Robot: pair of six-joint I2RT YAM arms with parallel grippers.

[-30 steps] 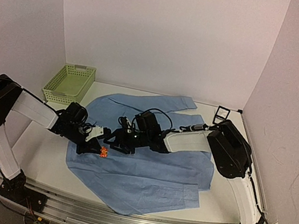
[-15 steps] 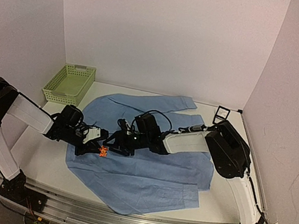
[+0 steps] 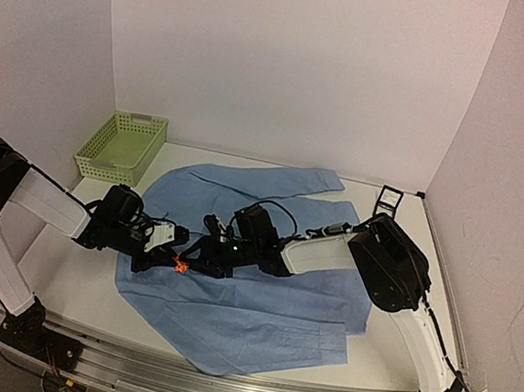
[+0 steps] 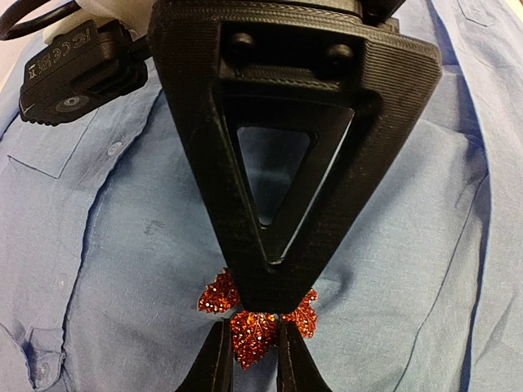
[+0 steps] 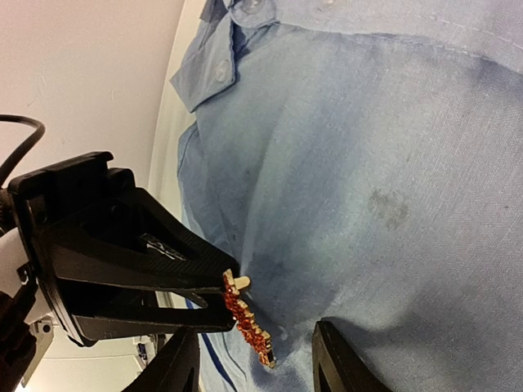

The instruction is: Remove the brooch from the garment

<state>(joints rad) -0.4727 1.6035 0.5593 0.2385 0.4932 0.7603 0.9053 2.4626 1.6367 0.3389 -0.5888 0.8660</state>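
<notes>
The garment (image 3: 263, 308), a light blue shirt, lies spread over the table. The brooch (image 3: 181, 265) is a glittery orange-red leaf cluster on its left part. My left gripper (image 3: 169, 261) is shut on the brooch (image 4: 255, 331), its two fingertips (image 4: 214, 363) clamping the middle leaf. In the right wrist view the brooch (image 5: 248, 322) stands edge-on, lifted a little off the cloth (image 5: 368, 163), with a pale pin stub at its top. My right gripper (image 5: 257, 367) is open. One of its fingers (image 5: 339, 359) rests on the shirt, and the other is on the brooch's far side.
A green mesh basket (image 3: 122, 144) stands at the back left. A small black square frame (image 3: 388, 200) sits at the back right by the wall. The shirt's collar and buttons (image 5: 225, 69) lie just beyond the brooch. Walls close in the table on three sides.
The right gripper has lowered toward the brooch and its jaws have narrowed slightly. The left gripper keeps its hold on the brooch and has barely moved.
</notes>
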